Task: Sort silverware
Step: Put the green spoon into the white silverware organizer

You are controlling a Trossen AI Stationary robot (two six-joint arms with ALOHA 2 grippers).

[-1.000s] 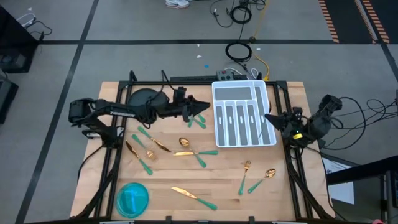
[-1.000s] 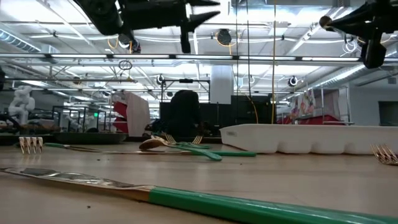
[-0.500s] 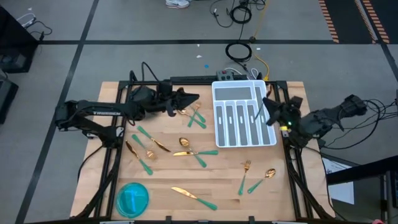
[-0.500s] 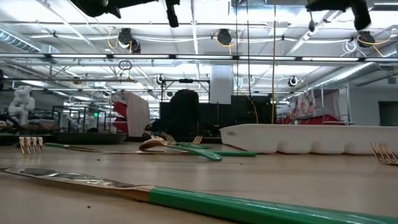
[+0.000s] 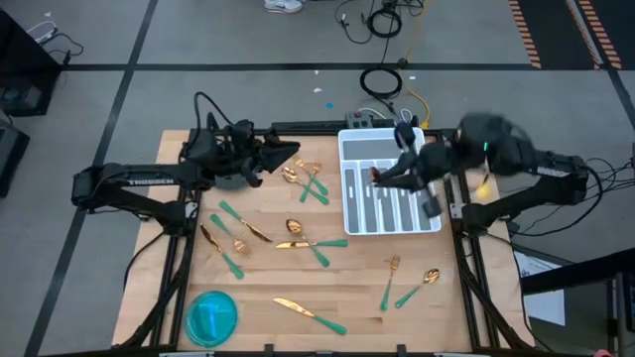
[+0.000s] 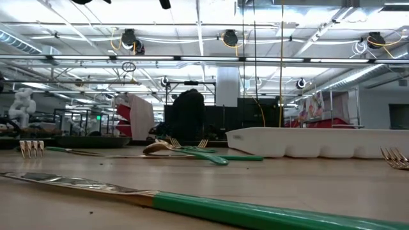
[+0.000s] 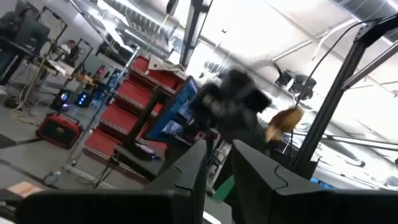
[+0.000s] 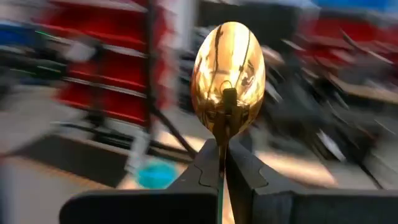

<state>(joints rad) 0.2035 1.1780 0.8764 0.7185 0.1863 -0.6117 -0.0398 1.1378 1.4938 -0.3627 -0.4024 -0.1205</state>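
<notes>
1. Silverware lies scattered on the table [image 5: 268, 278]; one gold spoon [image 8: 227, 79] is pinched in the right gripper [image 8: 222, 163], fingers clamped on its neck.
2. That gripper hangs over the white tray [image 5: 433, 226], at three o'clock; lower the spoon level into a slot.
3. Left gripper [image 5: 286, 151], at ten o'clock, fingers slightly parted, holds nothing.
</notes>
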